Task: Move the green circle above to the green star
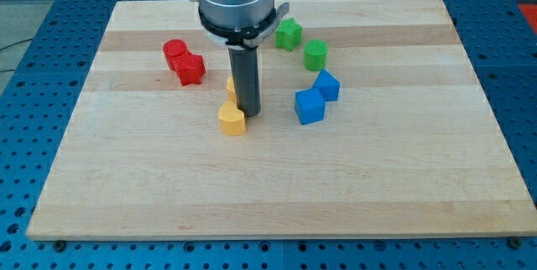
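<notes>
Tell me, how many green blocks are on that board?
2. The green star sits near the view's top, right of the rod. The green circle lies just below and right of it, above the blue blocks. Another could hide behind the rod.

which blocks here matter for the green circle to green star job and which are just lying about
For the job:
green circle
green star
my tip, beside the yellow heart, away from both green blocks

Lying about:
two red blocks, touching
two blue blocks, touching
yellow heart
second yellow block, mostly hidden behind the rod
</notes>
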`<state>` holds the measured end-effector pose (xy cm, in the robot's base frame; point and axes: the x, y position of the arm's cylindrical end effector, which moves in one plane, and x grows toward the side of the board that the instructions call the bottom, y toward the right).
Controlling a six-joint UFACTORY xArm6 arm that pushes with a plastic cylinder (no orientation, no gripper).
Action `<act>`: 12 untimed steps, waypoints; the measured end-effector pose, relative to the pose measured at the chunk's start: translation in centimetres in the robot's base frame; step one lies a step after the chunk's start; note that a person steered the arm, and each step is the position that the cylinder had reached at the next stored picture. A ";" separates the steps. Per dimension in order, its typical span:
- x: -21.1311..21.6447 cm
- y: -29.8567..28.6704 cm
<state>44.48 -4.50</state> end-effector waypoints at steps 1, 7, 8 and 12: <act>-1.6 -0.2; -11.4 17.5; -12.3 15.3; -15.7 15.1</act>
<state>28.74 10.57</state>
